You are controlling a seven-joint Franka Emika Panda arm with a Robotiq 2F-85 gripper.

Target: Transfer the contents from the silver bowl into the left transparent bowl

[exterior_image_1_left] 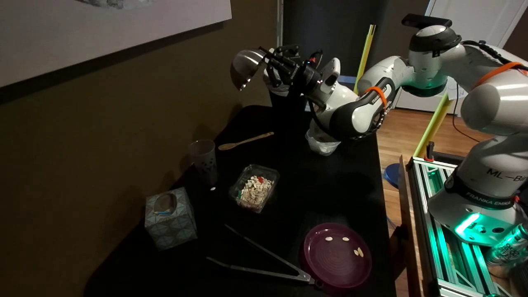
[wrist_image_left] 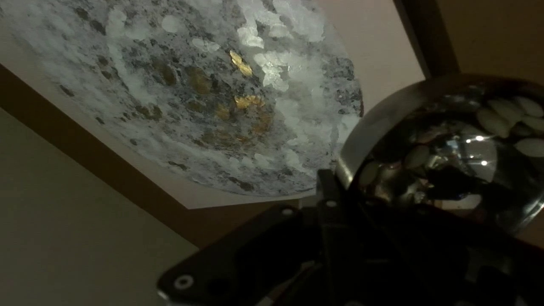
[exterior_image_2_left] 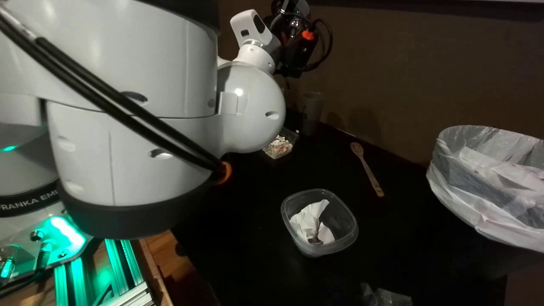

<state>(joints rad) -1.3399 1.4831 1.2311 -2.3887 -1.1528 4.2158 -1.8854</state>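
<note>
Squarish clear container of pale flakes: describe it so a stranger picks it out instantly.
On the black table, look between the wooden spoon and the metal tongs. The squarish clear container there holds heaped pale flakes; the other clear bowl holds crumpled white paper instead.

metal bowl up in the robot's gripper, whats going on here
The robot's gripper is clamped on the rim of the silver bowl, holding it tilted, up off the black table. The wrist view shows a few pale seeds inside the bowl. A heap of similar seeds lies in the clear squarish container, and a few more lie on the magenta plate. The transfer looks mostly done, but the bowl is not set down.
</note>
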